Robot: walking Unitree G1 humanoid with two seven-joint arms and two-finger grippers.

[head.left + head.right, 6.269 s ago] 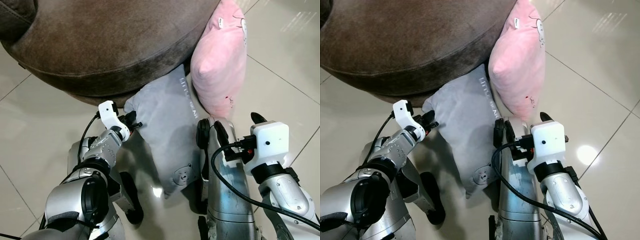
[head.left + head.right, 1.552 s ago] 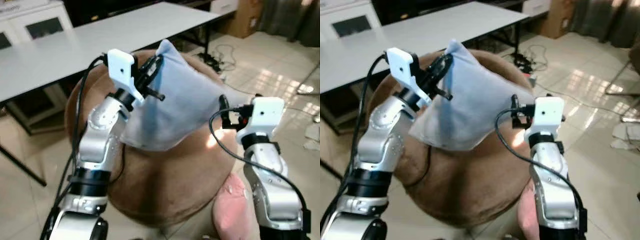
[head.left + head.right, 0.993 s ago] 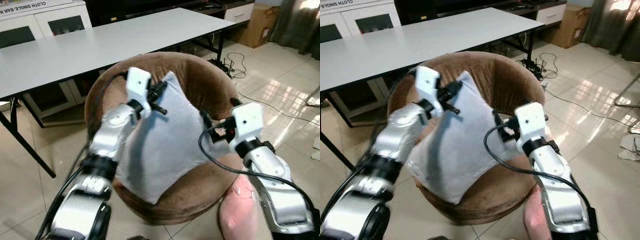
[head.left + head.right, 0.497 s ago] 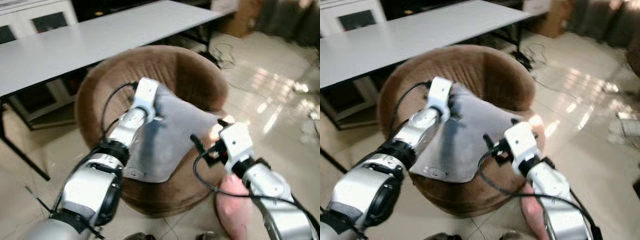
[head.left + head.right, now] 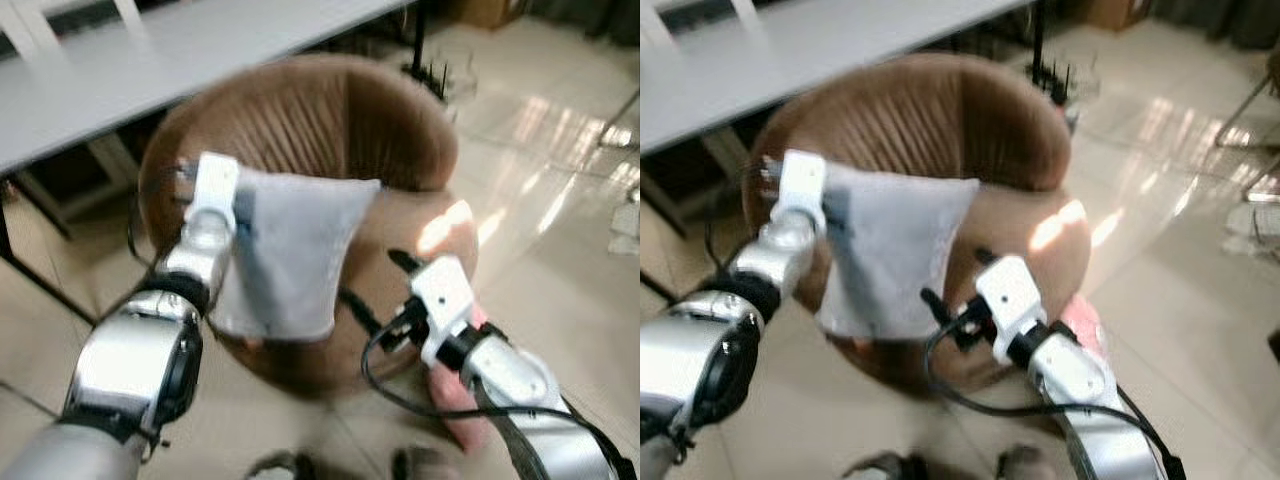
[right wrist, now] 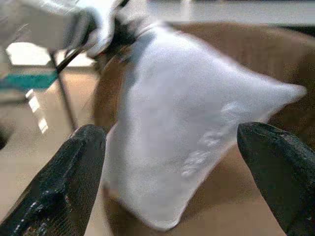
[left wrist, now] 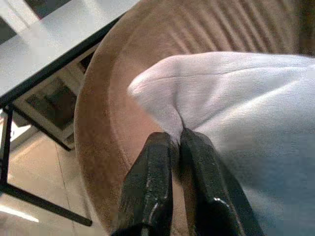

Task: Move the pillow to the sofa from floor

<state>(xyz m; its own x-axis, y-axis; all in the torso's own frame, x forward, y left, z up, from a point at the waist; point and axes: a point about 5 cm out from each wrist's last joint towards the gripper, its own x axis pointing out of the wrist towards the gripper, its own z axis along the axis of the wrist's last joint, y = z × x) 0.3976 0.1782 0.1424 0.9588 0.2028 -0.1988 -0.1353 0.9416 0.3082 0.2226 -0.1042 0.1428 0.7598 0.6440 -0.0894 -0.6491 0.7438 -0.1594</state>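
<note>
You can make out a faint row of pale marks on the grey pillow (image 6: pixel 182 142) in the right wrist view, but it is too blurred to read; no other writing shows.

The pillow is light grey, soft and roughly square, with 1 pointed corner stretched toward the back of the brown sofa (image 5: pixel 330 130) and the rest hanging slack. It hangs over the sofa's front rim, covering part of the seat, and you cannot tell whether its lower edge rests on the cushion.

Your left pincer (image 7: pixel 175 139) has its 2 black fingers closed tight on a pinched corner of the pillow, the cloth puckering right at the tips. In the head views that arm reaches out over the sofa's left edge.

Your right pincer (image 6: pixel 172 169) has its 2 fingers spread wide with nothing between them, pointed at the pillow's face and apart from it. Its arm sits low in front of the sofa, with a pink pillow (image 5: pixel 455 395) on the tiled floor (image 5: pixel 560 200) just behind it.

A white table (image 5: pixel 150 60) stands beyond the sofa.
</note>
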